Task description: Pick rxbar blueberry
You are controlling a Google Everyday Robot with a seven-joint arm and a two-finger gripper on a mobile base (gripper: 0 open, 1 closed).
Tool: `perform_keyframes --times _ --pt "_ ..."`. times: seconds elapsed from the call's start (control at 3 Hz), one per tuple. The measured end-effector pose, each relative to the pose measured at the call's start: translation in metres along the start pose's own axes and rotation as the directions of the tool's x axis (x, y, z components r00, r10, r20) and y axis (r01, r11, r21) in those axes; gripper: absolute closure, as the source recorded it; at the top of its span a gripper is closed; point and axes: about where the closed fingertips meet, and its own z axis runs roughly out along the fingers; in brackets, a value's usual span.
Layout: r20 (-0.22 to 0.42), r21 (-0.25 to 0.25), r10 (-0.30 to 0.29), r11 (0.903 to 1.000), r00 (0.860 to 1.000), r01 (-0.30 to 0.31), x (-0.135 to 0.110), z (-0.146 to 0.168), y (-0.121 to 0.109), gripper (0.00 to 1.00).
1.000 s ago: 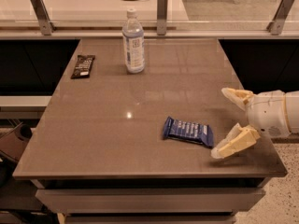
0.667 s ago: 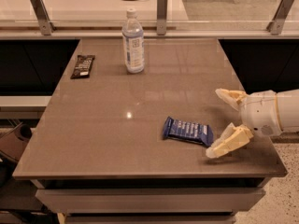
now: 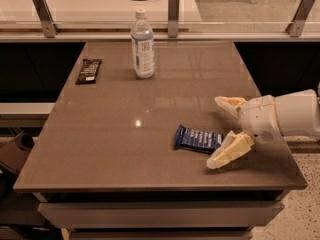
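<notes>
The rxbar blueberry lies flat on the brown table, a dark-blue wrapper with white lettering, right of the middle and near the front. My gripper reaches in from the right at table height, fingers spread open. The near finger touches or overlaps the bar's right end. The far finger stands apart behind the bar. Nothing is held.
A clear water bottle stands upright at the back centre. A black-wrapped bar lies at the back left. A metal rail with posts runs behind the table. The table's front edge is close below the gripper.
My gripper has moved left toward the blue bar, and its near finger now reaches the bar's right end. The bar, bottle and black bar have not moved.
</notes>
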Motion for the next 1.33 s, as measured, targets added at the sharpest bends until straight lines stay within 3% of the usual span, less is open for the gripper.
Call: perform_keyframes --times 0.67,1.33 --pt "-0.018 -0.025 0.033 0.9991 0.999 -0.034 0.013 0.0116 0.0106 0.4" --pt "-0.018 -0.026 0.033 0.9991 0.999 -0.033 0.0055 0.0063 0.0096 0.88"
